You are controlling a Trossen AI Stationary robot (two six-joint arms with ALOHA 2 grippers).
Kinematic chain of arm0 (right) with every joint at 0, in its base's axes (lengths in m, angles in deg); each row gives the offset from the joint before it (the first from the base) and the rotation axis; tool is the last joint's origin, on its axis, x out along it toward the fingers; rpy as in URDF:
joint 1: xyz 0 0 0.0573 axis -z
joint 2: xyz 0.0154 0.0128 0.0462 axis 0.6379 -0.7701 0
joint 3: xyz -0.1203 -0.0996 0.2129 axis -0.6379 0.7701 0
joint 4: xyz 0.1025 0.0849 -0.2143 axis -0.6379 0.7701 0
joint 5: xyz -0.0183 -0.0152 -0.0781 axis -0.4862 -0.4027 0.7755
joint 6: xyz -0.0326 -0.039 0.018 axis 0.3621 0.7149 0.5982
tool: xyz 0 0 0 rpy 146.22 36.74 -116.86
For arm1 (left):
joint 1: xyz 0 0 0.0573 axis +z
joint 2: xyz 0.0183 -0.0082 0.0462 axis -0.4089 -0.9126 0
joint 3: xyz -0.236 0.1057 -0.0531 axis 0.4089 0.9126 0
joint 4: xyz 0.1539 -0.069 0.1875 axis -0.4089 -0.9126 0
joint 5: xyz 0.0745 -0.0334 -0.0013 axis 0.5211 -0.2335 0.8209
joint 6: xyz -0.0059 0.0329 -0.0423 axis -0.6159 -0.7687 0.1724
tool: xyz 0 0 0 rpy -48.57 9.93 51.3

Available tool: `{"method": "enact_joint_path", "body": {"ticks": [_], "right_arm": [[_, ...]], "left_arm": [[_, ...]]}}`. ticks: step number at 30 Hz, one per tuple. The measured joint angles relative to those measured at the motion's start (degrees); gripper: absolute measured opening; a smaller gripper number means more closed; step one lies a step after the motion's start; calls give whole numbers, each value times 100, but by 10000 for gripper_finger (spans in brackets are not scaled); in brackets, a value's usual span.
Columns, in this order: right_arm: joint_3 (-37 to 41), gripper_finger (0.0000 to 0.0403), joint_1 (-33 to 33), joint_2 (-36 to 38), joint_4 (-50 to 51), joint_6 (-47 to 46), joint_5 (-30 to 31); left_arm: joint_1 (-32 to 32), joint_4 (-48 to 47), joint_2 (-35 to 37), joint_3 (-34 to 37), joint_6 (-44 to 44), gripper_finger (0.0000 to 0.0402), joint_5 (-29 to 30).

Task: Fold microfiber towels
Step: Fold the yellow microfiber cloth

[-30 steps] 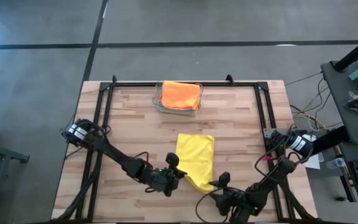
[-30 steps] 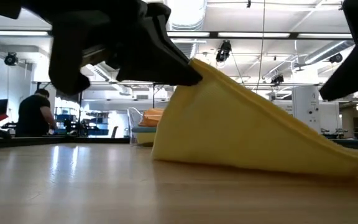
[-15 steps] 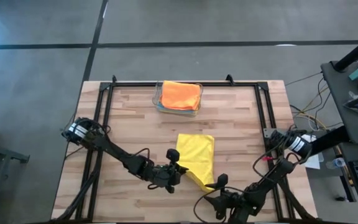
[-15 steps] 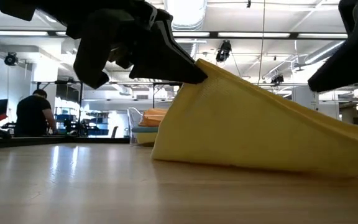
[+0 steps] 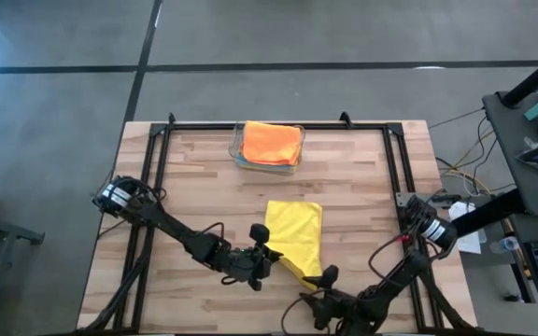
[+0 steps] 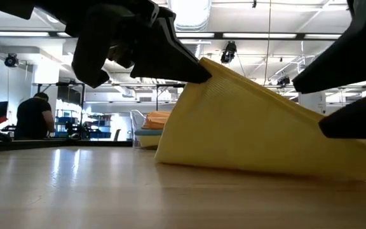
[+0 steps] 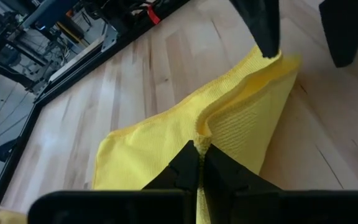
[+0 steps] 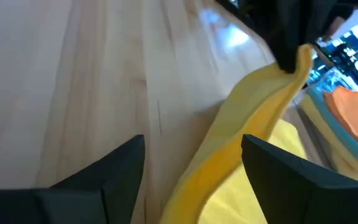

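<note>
A yellow microfiber towel [image 5: 294, 235] lies mid-table, its near left corner raised. My left gripper [image 5: 271, 258] is shut on that corner [image 6: 203, 67], and the cloth slopes from there down to the wood. My right gripper [image 8: 194, 168] is open at the towel's near right end [image 5: 308, 273]. Its fingers stand on either side of the towel's near edge [image 8: 241, 137]. A clear bin [image 5: 239, 157] at the far middle holds a stack of folded towels, with an orange towel [image 5: 272, 143] on top. My left gripper pinches the towel's raised near left corner [image 7: 199, 134] between its two shut fingers, where the cloth bunches into a ridge. The fingers slant down from the table's left. That corner is lifted clear; the far part stays on the table. Whether my right gripper touches the edge, I cannot tell.
A black frame [image 5: 250, 124] runs around the tabletop. Bare wood [image 5: 194, 196] lies left and right of the towel. In the low view a person [image 6: 33, 117] stands far off in the room behind.
My right gripper has gone toward the table's left along the near edge, a little down, and its open fingers now stand about the towel's low near right end. My left gripper has kept its hold on the raised corner.
</note>
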Motion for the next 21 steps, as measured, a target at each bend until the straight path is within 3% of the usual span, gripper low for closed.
{"method": "enact_joint_path", "body": {"ticks": [6, 15, 21], "right_arm": [[-163, 258, -1, -42, 1038, -1006, -78], [-317, 258, 17, -328, 1260, -1319, -308], [-551, 258, 10, -353, 2484, -2405, -464]], "left_arm": [[0, -44, 2, 0, -2, 0, 2], [9, -29, 139, 8, -4, 0, 13], [7, -57, 214, 35, -4, 0, 13]]}}
